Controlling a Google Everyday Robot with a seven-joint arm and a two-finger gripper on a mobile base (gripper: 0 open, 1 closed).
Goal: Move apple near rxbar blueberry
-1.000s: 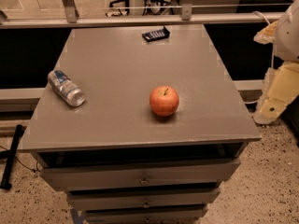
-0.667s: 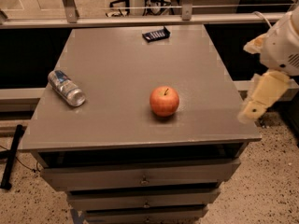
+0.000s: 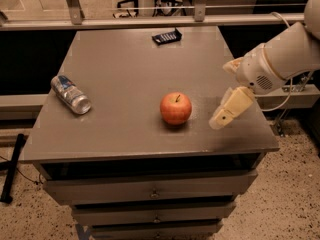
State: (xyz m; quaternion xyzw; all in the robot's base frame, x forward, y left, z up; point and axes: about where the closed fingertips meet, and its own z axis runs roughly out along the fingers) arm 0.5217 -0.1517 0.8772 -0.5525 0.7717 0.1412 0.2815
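The red-orange apple (image 3: pixel 175 108) sits upright on the grey table (image 3: pixel 125 59), a little right of the middle. The rxbar blueberry (image 3: pixel 166 36), a flat dark wrapper with pale markings, lies at the table's far edge, well beyond the apple. My gripper (image 3: pixel 223 95) hangs over the table's right side, to the right of the apple and about level with it, not touching it. Its two cream fingers (image 3: pixel 231 107) stand apart, open and empty.
A silver and blue can (image 3: pixel 70 94) lies on its side at the table's left. Drawers (image 3: pixel 150 191) sit under the tabletop. A metal rail (image 3: pixel 150 20) runs behind the far edge. The white arm (image 3: pixel 287 51) reaches in from the right.
The arm has swung in from the right edge toward the left, bringing the gripper over the table and closer to the apple. Apple, bar and can have not moved.
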